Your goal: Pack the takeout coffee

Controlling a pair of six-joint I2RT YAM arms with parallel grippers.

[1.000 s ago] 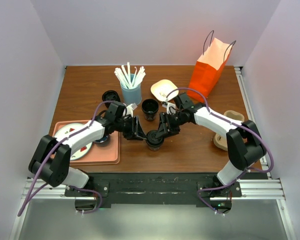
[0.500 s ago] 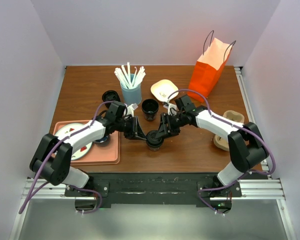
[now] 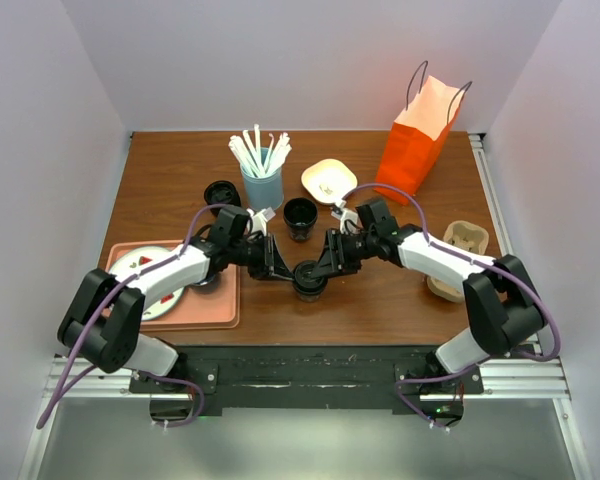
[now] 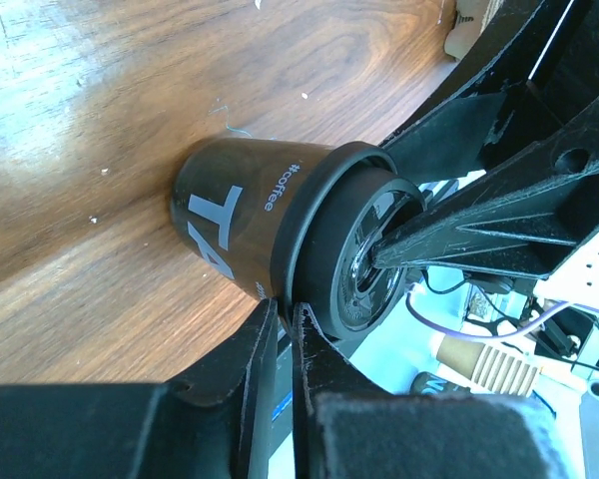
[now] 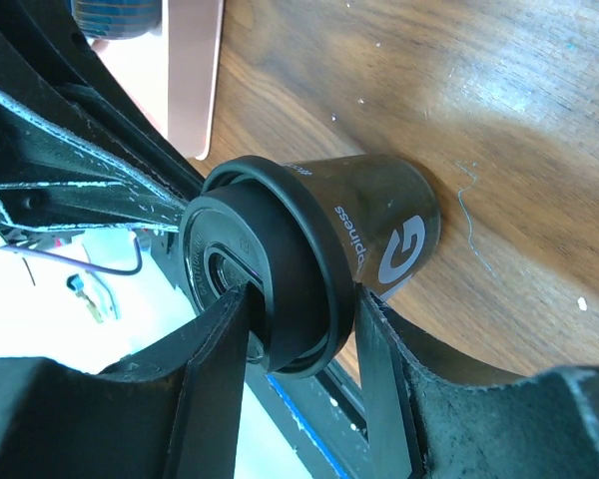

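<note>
The takeout coffee (image 3: 309, 279), a black tapered cup with a black lid, stands upright at the table's front centre. Its printed wall (image 4: 242, 215) and lid (image 5: 270, 269) fill both wrist views. My right gripper (image 3: 322, 268) comes in from the right. In its wrist view the right gripper (image 5: 299, 311) has one finger lying across the lid's top and the other pressed under the lid's rim. My left gripper (image 3: 284, 270) reaches in from the left. In the left wrist view the left gripper (image 4: 286, 317) has only a thin slit between its fingers, and their tips touch the lid's rim.
An orange paper bag (image 3: 420, 130) stands at the back right. A blue tumbler of straws (image 3: 262, 182), an open black cup (image 3: 300, 215), a black lid (image 3: 221, 192) and a cream dish (image 3: 328, 180) sit behind. A pink tray (image 3: 223, 300) lies left, a cardboard carrier (image 3: 462, 240) right.
The left fingers have closed to a slit at the lid's rim. The right fingers have narrowed a little onto the lid and the right forearm has swung slightly. The cup has stayed put.
</note>
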